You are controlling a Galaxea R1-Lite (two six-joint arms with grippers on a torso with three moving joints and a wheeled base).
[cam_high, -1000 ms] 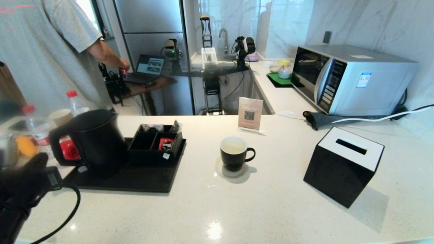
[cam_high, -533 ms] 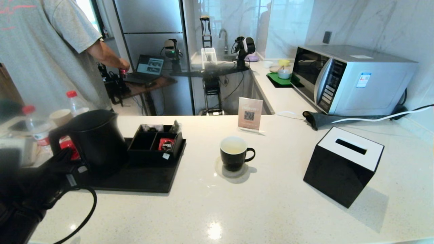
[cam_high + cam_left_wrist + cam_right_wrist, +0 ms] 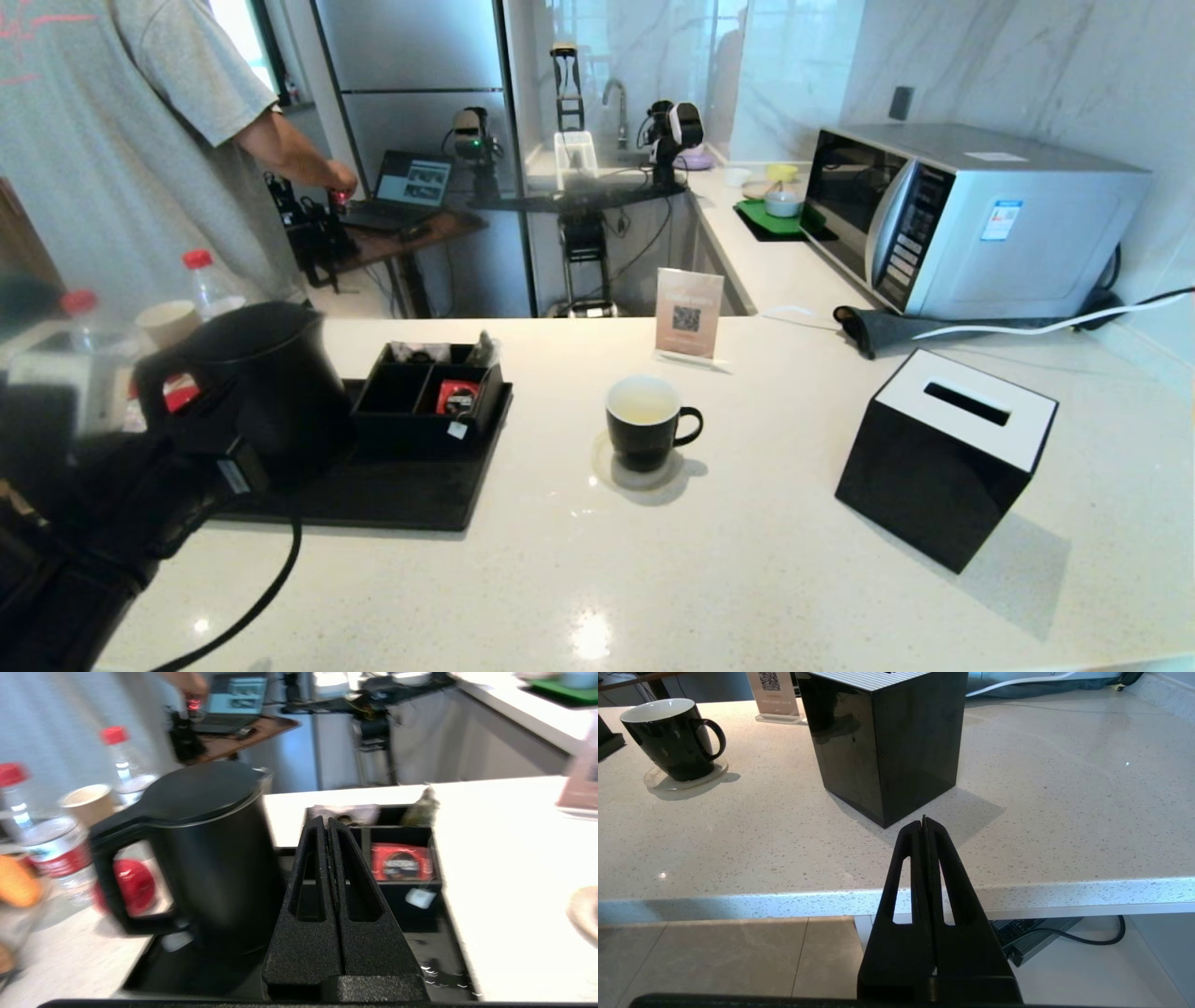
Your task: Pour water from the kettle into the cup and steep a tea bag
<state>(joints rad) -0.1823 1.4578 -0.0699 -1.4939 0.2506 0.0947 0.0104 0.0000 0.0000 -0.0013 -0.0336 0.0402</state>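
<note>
Our left claw [image 3: 328, 823], fingers pressed shut & empty, hangs just beside the kettle [image 3: 266, 378] on the black tray [image 3: 392, 499], so we'd open wide, square up to its handle [image 3: 112, 877] & grip firmly; right claw [image 3: 923, 822] closed, parked off the tabletop [image 3: 747, 560].

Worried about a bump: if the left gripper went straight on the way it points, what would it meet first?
Probably the black organizer box beside the kettle; the shut left gripper points there, though depth is unclear.
</note>
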